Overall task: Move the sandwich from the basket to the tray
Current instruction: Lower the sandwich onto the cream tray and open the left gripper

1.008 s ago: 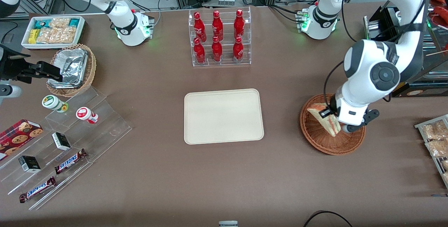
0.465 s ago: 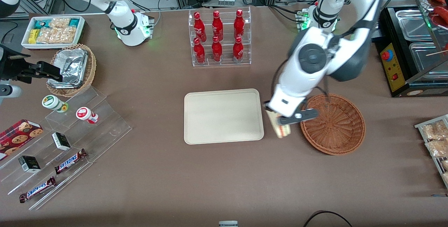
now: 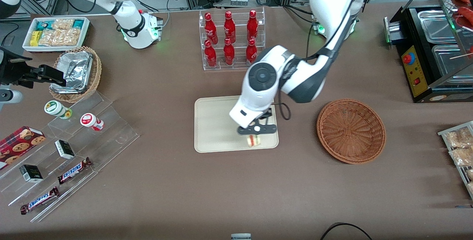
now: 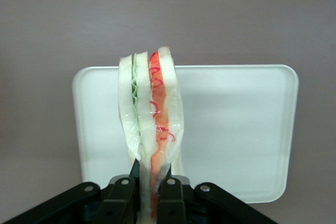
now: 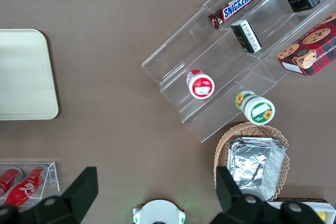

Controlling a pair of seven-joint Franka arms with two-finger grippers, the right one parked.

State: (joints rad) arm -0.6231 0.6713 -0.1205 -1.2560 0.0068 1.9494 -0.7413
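The gripper (image 3: 255, 133) hangs above the tray (image 3: 214, 121), over the part of it nearest the basket and toward the front camera, and it is clenched on the sandwich (image 3: 253, 140). The wrist view makes the hold plain: the two black fingers (image 4: 122, 192) press in on the lower end of the wedge, and the sandwich (image 4: 151, 124) stands up out of them with its cut edge showing — pale bread, a green layer, a red layer, all under a clear wrap that bulges a little above the pinch.

Under it in that view lies the tray (image 4: 247, 124), bare and cream-coloured, with its raised rim and rounded corners partly hidden by the gripper. The sandwich appears to be held clear of the tray surface; even its lowest tip does not touch.

Farther out, toward the working arm's end of the table, the basket (image 3: 351, 131) sits with nothing in it. A clear rack of red bottles (image 3: 231, 40) stands farther from the front camera than the tray, well apart from the gripper.

The step in hand looks like the end of the carry — the sandwich is out of the basket and over its target, not yet set down. The next move calls for a gentle descent until the wedge rests on the tray, then opening the fingers and lifting straight away. The bread is soft and the wrap slick, so it may tip as it is let go.
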